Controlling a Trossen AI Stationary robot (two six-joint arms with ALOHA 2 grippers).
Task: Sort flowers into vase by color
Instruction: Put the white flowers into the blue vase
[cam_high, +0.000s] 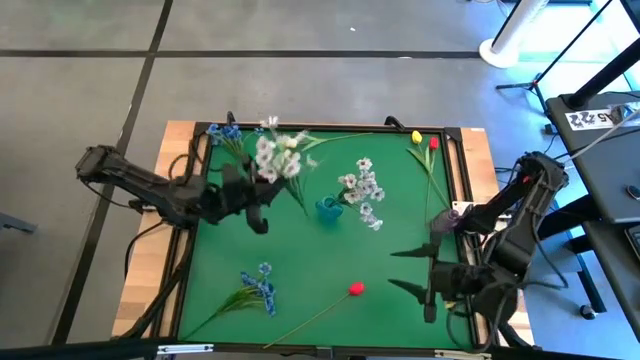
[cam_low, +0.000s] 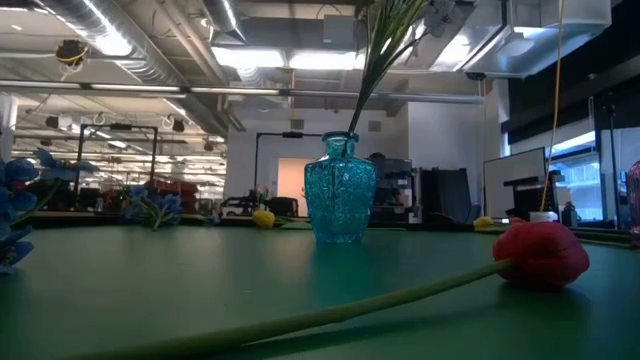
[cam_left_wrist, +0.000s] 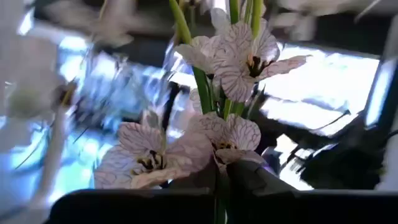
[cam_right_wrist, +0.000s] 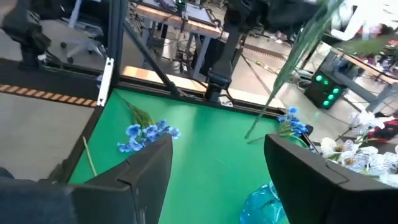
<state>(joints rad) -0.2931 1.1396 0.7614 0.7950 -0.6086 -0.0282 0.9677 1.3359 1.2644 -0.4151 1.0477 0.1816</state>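
One white sprig (cam_high: 362, 190) already stands in the blue glass vase (cam_high: 328, 209) at the middle of the green tabletop (cam_high: 300, 270), so the sorting is begun but far from finished. The left tool (cam_high: 262, 190) holds a second bunch of white blossoms (cam_high: 278, 155) lifted above the mat, just to the vase's left; its wrist view is filled with petals, so the grip itself is probably a firm one but is poorly shown. The right tool (cam_high: 408, 270) hangs with its fingers spread wide and empty over the right side. Left to sort: a blue sprig (cam_high: 258, 287) and a red tulip (cam_high: 354, 289) near the front edge, another blue sprig (cam_high: 224, 132) at the back left, and a yellow tulip (cam_high: 416, 136) beside a red one (cam_high: 434, 143) at the back right.
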